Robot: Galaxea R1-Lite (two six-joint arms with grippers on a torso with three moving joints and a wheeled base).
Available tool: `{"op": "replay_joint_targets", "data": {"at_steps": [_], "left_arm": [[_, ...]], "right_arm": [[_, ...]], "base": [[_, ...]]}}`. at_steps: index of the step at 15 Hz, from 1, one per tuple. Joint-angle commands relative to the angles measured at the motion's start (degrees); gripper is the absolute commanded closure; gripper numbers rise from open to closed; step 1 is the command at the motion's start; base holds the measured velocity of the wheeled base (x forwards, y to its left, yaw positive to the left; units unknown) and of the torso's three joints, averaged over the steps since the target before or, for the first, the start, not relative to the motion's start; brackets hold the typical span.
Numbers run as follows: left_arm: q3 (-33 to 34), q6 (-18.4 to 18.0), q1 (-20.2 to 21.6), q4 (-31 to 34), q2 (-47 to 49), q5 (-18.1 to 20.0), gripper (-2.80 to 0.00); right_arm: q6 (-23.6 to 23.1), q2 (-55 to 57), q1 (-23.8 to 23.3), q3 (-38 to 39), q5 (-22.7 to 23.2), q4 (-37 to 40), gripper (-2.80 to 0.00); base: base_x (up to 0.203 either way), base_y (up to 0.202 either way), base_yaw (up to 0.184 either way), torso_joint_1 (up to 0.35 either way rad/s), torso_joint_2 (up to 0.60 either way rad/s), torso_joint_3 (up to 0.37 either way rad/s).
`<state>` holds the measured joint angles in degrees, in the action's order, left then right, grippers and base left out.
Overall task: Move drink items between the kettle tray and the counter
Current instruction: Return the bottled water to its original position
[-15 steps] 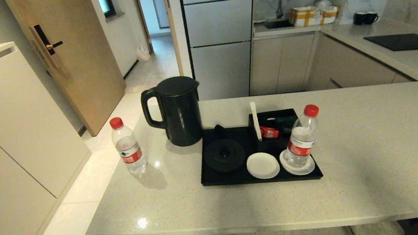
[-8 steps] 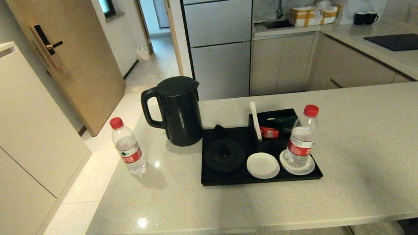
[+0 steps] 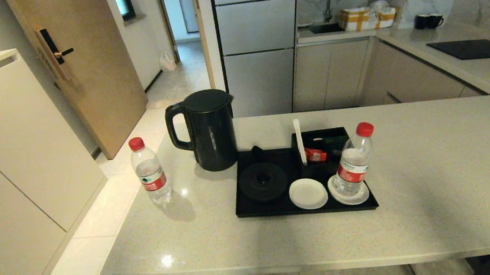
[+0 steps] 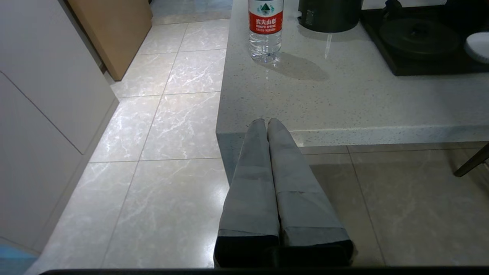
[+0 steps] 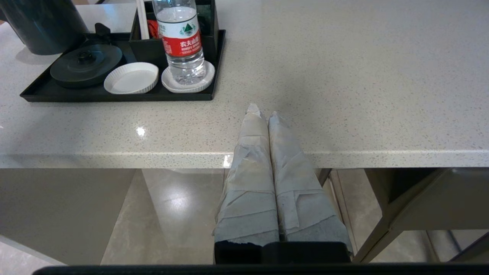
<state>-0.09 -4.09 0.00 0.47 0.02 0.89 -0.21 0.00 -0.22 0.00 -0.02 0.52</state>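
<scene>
Below the near edge of the worktop [image 4: 344, 103], the left pincer [image 4: 266, 121] hangs with its two tape-wrapped fingers pressed together and empty, its tips just at the corner of the thick stone edge. Straight ahead of it, up on the worktop, stands a small clear bottle [image 4: 265, 30] with a red-and-white label, upright, so its long axis runs vertical and any grasp must come in from the side, round the soft ribbed plastic. Beyond that bottle and toward the tray stands the tall black kettle [image 3: 208, 130], smooth and matte, lid on, its loop handle turned toward the robot's left, resting on the stone just beside the tray's left end and not on its round base [image 3: 262, 181]. The right pincer [image 5: 260, 114] is likewise closed on nothing, at the front edge farther to the right. Ahead of it and to its left lies the flat black tray [image 5: 114, 95], where a second bottle [image 5: 179, 42] stands upright on one white fluted saucer [image 5: 172, 84]; the other saucer [image 5: 131, 78] beside it is bare. Judging by position, the left arm is nearer the loose bottle and kettle, the right arm nearer the bottle on the tray. The glossy speckled stone looks slippery.
</scene>
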Motion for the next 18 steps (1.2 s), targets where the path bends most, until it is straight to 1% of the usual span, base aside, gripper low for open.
{"op": "replay_joint_targets", "data": {"at_steps": [1, 3, 4, 6, 7, 8, 9, 10, 11, 12, 14, 16, 18], "left_arm": [[-0.8, -1.38, 0.09, 0.93, 0.06, -0.14, 0.0], [-5.06, -1.91, 0.09, 3.21, 0.73, -0.41, 0.0], [-9.69, -1.92, 0.09, 5.54, 2.02, -0.66, 0.0], [-22.98, -1.82, 0.14, 11.87, 7.24, -1.26, 0.0], [-29.46, -1.71, 0.19, 14.82, 11.94, -1.58, 0.0], [-33.51, -1.61, 0.21, 16.72, 16.87, -1.76, 0.0], [-35.71, -1.5, 0.23, 17.87, 21.32, -1.96, 0.0], [-36.13, -1.1, 0.22, 17.32, 25.84, -2.07, 0.0], [-34.85, -0.62, 0.2, 14.1, 30.77, -2.09, 0.0], [-32.88, -0.25, 0.2, 7.85, 35.45, -2.1, 0.0], [-28.8, 0.24, 0.22, -7.78, 47.24, -2.34, 0.0], [-26.52, 0.69, 0.24, -22.43, 60.65, -2.55, 0.0], [-25.95, 1.27, 0.14, -33.6, 71.67, -2.69, 0.0]], "right_arm": [[-0.02, -0.09, -0.01, 0.0, 0.02, 0.0, 0.0], [0.03, -0.09, -0.03, 0.0, 0.03, 0.0, 0.0], [-0.01, -0.09, 0.03, -0.04, 0.03, 0.0, 0.0], [0.02, -0.09, -0.04, -0.09, 0.02, 0.0, 0.0], [0.03, -0.09, -0.04, -0.01, 0.11, 0.0, 0.0], [0.03, -0.09, -0.04, -0.09, 0.02, 0.0, 0.0], [-0.06, -0.09, -0.04, 0.0, 0.11, 0.0, 0.0], [0.03, -0.09, -0.04, 0.0, 0.1, 0.0, 0.0], [0.0, -0.09, -0.04, -0.03, 0.06, 0.0, 0.0], [-0.06, -0.09, -0.04, -0.08, 0.1, 0.0, 0.0], [-0.04, -0.09, -0.04, 0.0, 0.02, 0.0, 0.0], [-0.02, -0.09, 0.0, 0.0, 0.06, 0.0, 0.0], [-0.05, -0.09, -0.04, 0.0, 0.11, 0.0, 0.0]], "base": [[0.0, 0.0, 0.0, 0.0, 0.0, 0.0], [0.0, 0.0, 0.0, 0.0, 0.0, 0.0], [0.0, 0.0, 0.0, 0.0, 0.0, 0.0], [0.0, 0.0, 0.0, 0.0, 0.0, 0.0], [0.0, 0.0, 0.0, 0.0, 0.0, 0.0], [0.0, 0.0, 0.0, 0.0, 0.0, 0.0], [0.0, 0.0, 0.0, 0.0, 0.0, 0.0], [0.0, 0.0, 0.0, 0.0, 0.0, 0.0], [0.0, 0.0, 0.0, 0.0, 0.0, 0.0], [0.0, 0.0, 0.0, 0.0, 0.0, 0.0], [0.0, 0.0, 0.0, 0.0, 0.0, 0.0], [0.0, 0.0, 0.0, 0.0, 0.0, 0.0], [0.0, 0.0, 0.0, 0.0, 0.0, 0.0]]}}
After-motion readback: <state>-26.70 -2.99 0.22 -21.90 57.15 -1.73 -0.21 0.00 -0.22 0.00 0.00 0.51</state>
